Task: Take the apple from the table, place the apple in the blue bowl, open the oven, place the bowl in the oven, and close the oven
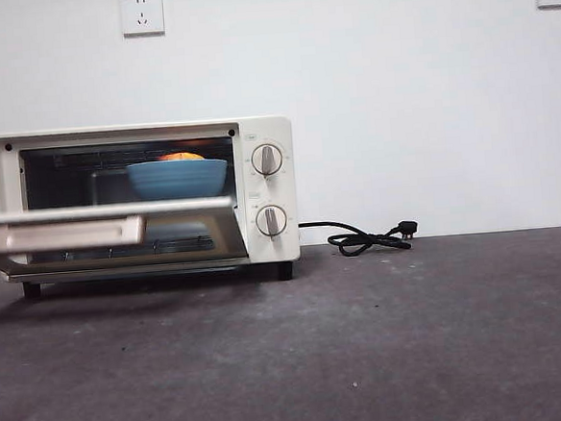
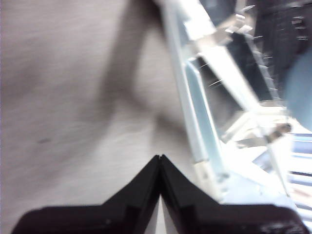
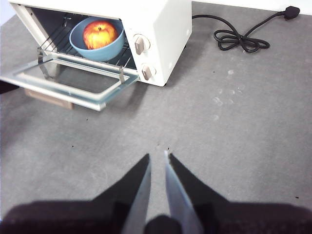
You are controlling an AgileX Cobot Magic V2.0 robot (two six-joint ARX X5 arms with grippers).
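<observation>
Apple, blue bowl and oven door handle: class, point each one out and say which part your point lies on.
apple (image 3: 100,34), right wrist view, on its red top near the stem.
blue bowl (image 1: 177,180), front view, on its outer wall.
oven door handle (image 1: 67,234), front view, on the tan bar's middle.

This looks like a lab test setup rather than a home kitchen. A cream oven stands alone on a dark grey bench against a bare white wall. Its black cord lies unplugged beside it, and two sockets sit on the wall above.
</observation>
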